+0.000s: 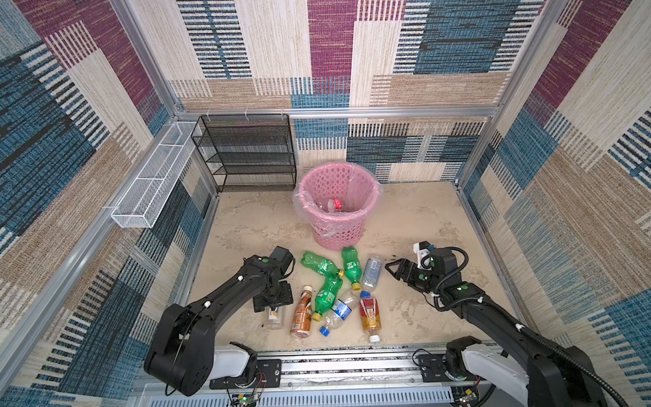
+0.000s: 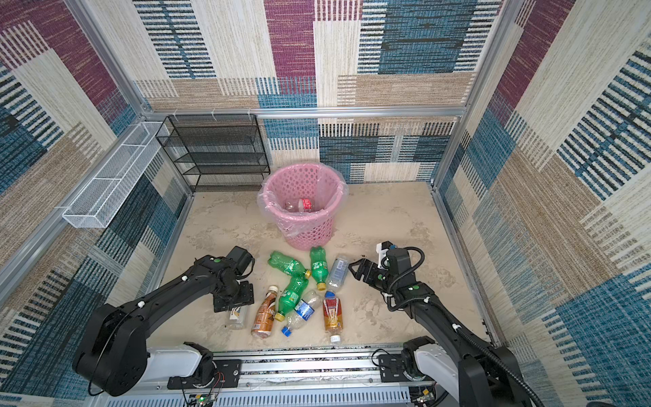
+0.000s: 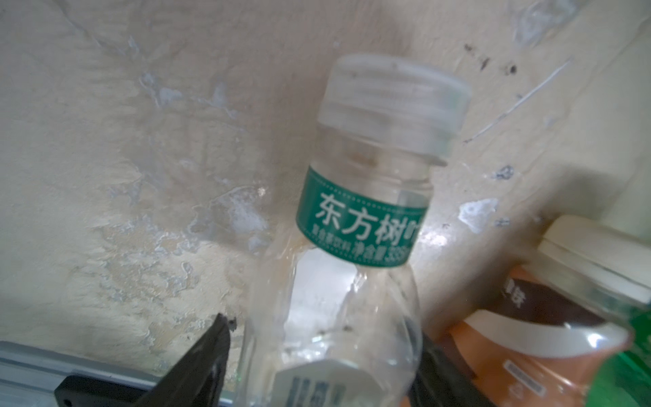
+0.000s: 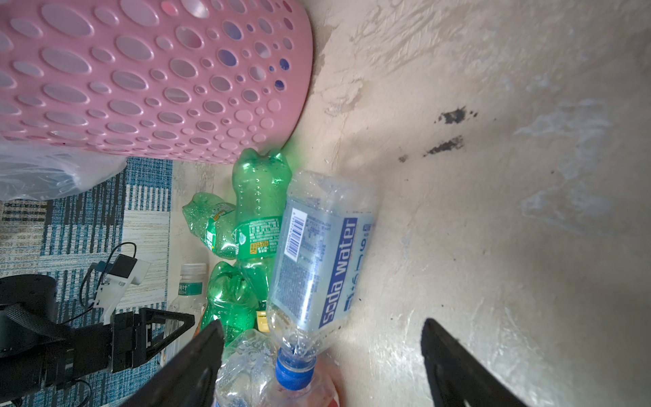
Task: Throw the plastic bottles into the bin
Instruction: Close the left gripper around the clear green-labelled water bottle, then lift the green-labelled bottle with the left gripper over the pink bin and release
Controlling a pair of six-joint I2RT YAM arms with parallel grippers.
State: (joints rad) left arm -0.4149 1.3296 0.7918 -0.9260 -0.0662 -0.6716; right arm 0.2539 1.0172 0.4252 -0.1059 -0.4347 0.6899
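Note:
Several plastic bottles lie in a heap in front of the pink bin (image 1: 334,232) (image 2: 306,232): green ones (image 1: 320,264), a clear soda water bottle (image 1: 372,273) (image 4: 317,253), a brown one (image 1: 302,313) and an orange-labelled one (image 1: 370,313). A red-labelled bottle (image 1: 337,203) lies inside the bin. My left gripper (image 1: 273,306) (image 3: 322,334) points down over a clear white-capped bottle (image 3: 359,218) (image 1: 273,317). It is open astride the bottle's body, one finger touching and the other a sliver apart. My right gripper (image 1: 391,267) (image 4: 322,324) stands open just right of the soda water bottle.
A black mesh rack (image 1: 246,151) stands at the back left beside the bin. A long white wire basket (image 1: 151,179) hangs on the left wall. An aluminium rail (image 1: 334,366) runs along the front edge. Patterned walls close in three sides.

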